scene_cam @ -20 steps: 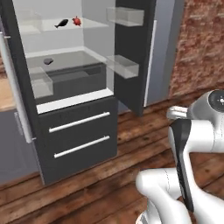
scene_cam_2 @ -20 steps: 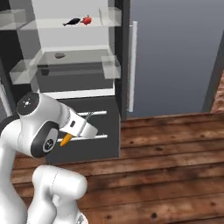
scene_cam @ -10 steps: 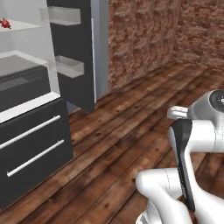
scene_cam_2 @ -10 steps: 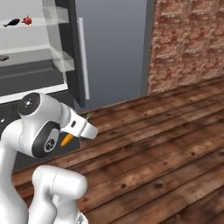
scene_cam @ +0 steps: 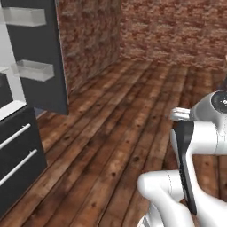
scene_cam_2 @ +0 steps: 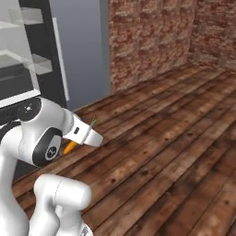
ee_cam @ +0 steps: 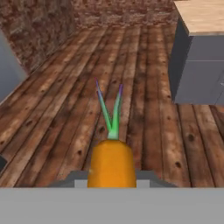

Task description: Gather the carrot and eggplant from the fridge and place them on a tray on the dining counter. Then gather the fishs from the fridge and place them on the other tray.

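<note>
Brick walls (scene_cam: 168,31) and a dark plank floor (scene_cam: 115,133) make up most of the room. At the far left of the left base view stands the fridge (scene_cam: 20,164), its dark door (scene_cam: 42,53) swung open with two clear door bins (scene_cam: 33,70) on the inner face, and two drawer fronts with pale bar handles below. To the right of it the floor runs back to the corner where the brick walls meet, and the arm's white links rise at the lower right.

From the right base view the fridge (scene_cam_2: 27,60) again sits at the left, clear shelves showing inside, its open door (scene_cam_2: 80,50) beside them with a long pale vertical handle. Just below, the arm is folded close to its own body, and the gripper (scene_cam_2: 73,143) sits tucked beside the big joint, clamped on the carrot (scene_cam_2: 70,147); the orange root pokes down and left, with a thin green sprig above the hand.

Along the hand view, the carrot (ee_cam: 111,164) is pinched between the two fingertips (ee_cam: 146,177) at the bottom middle, its green-and-purple leaves forking upward. Further right, at the top corner, stands the dining counter (ee_cam: 201,17), light wood top on a grey base, well apart from the hand.
</note>
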